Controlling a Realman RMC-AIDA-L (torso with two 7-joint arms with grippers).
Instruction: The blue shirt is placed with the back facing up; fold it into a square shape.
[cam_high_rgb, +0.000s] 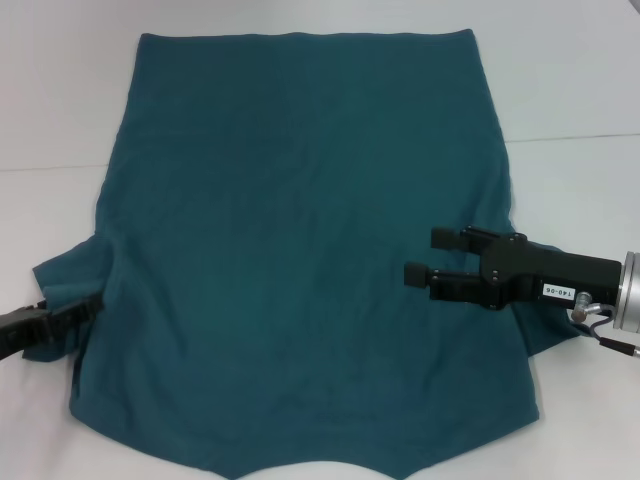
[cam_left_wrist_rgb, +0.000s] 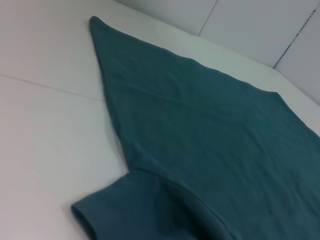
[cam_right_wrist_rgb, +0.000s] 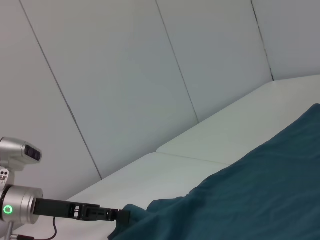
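I see the blue shirt (cam_high_rgb: 300, 250) lying flat on the white table (cam_high_rgb: 60, 100). My right gripper (cam_high_rgb: 425, 258) hovers released over its right side; my left gripper (cam_high_rgb: 88, 308) meets the left sleeve (cam_high_rgb: 62, 275), jaw state unclear. Spreading: next, grasp the left sleeve.

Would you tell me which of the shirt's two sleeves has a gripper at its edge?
The blue shirt's left sleeve: the left gripper is at its edge, while the right gripper hovers open over the body.
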